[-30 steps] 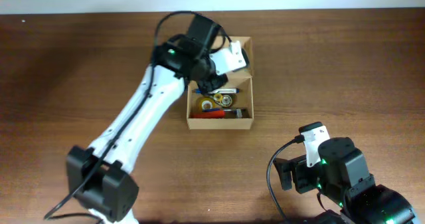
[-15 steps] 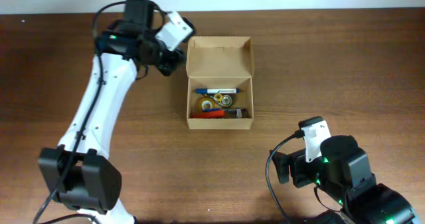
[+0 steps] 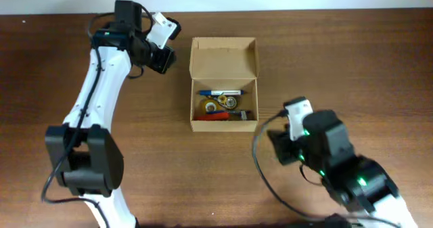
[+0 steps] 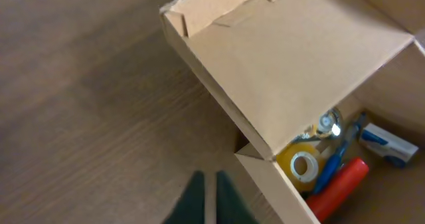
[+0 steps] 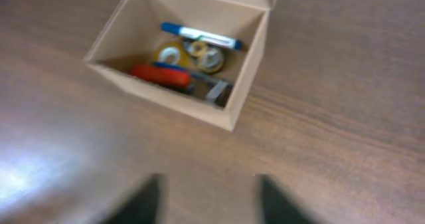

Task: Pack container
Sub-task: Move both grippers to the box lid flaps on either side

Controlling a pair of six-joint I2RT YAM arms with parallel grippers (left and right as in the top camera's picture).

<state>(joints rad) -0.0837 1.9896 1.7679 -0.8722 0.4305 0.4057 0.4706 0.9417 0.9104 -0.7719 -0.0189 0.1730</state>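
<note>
Currently, where is the container, and what is in it? (Operator)

The container [image 3: 224,125] sits on the table [image 3: 352,65] near its middle, between the two arms. Its hinged lid [image 3: 223,57] is folded back on the far side, leaving the box open. Inside lie a blue pen [image 3: 220,93], a yellow tape roll [image 3: 208,106], a second roll [image 3: 231,102], a red marker [image 3: 218,117] and a dark item [image 3: 242,115] too small to identify. (Technician)

State of the end effectors? (Operator)

The left gripper [image 3: 162,55] hangs just beside the box's far-left corner, not touching it. In the left wrist view its fingers [image 4: 192,197] stand almost together, with only a thin gap between them and nothing held. The right gripper [image 5: 209,201] is near the box's front-right corner. Its fingers are partly open and blurred, and they also hold nothing. (Technician)

Progress? (Operator)

Loading looks complete or nearly so. No loose items show on the table in the overhead view, and neither gripper carries anything. The lid is not yet closed, so that is probably the remaining step: fold it forward over the contents and press it down. The left gripper is better placed for this, being next to the hinge side. (Technician)

Risks? (Operator)

A push on the lid could slide the light box unless the right arm braces its front wall. (Technician)
</note>
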